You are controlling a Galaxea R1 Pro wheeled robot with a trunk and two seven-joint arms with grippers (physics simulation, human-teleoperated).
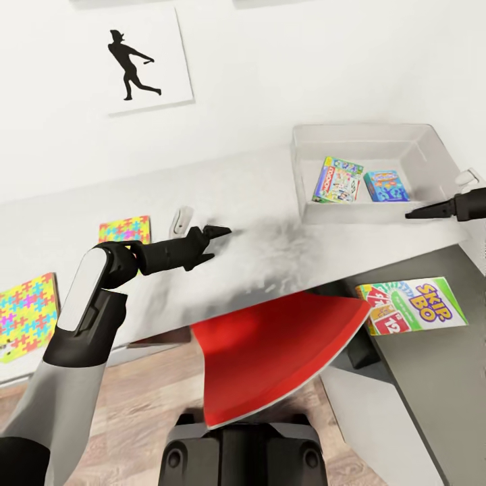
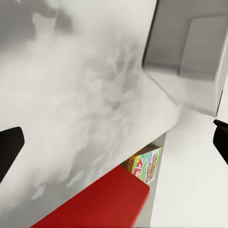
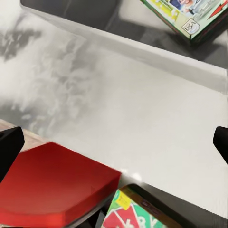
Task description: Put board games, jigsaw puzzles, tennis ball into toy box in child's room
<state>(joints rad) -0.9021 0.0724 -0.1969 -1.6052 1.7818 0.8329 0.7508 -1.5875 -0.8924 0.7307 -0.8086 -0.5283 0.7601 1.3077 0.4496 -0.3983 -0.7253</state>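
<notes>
The light-grey toy box (image 1: 364,214) stands on the pale table (image 1: 236,196) at the back right. In it lie the white-green Monopoly board game (image 1: 337,180) and a blue one (image 1: 386,186). The Skip-Bo game (image 1: 412,305) lies on the lower dark-grey cabinet top (image 1: 432,364). Two jigsaw puzzles (image 1: 125,229) (image 1: 25,316) rest on the table's left part. My left gripper (image 1: 219,244) hovers open and empty over mid-table. My right gripper (image 1: 415,213), open and empty, is at the box's front right corner. The tennis ball and the bed are out of view.
A red chair seat (image 1: 277,351) juts out under the table's front edge, just in front of my trunk. Small white objects lie on the table (image 1: 180,221) and beside the toy box (image 1: 467,177). A baseball-player picture (image 1: 138,64) hangs on the white wall.
</notes>
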